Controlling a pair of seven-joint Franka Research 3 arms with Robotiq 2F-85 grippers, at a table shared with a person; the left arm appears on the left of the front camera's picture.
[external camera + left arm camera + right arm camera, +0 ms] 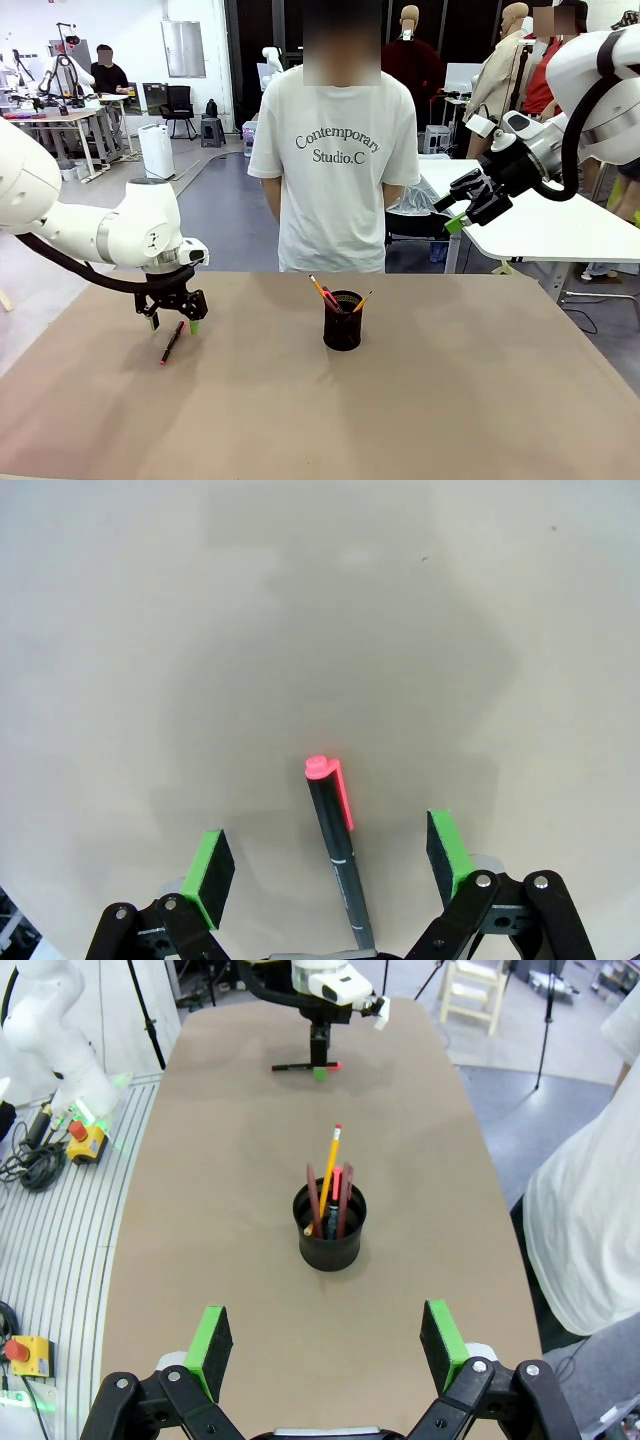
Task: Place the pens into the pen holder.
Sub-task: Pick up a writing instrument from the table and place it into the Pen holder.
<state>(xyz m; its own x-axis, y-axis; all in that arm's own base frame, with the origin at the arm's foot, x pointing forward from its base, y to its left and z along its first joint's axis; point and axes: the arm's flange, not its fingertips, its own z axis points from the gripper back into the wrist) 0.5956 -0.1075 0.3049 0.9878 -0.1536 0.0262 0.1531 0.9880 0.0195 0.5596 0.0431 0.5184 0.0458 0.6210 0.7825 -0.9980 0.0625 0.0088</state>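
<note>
Left hand (330,875) spread wide, hovering right over one pink-capped pen (335,850) flat on the desk (150,630), its length running straight out between the pads. Right hand (325,1345) wide too, empty, well back. Beyond it the holder (329,1226) already carries four sticks, pencil (331,1165) included.

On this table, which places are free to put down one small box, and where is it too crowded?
Free: the wide bare stretch of the table to the right of the pen holder, and the near strip in front of it. Crowded: the left part, where the open left gripper hangs over the loose pen.
</note>
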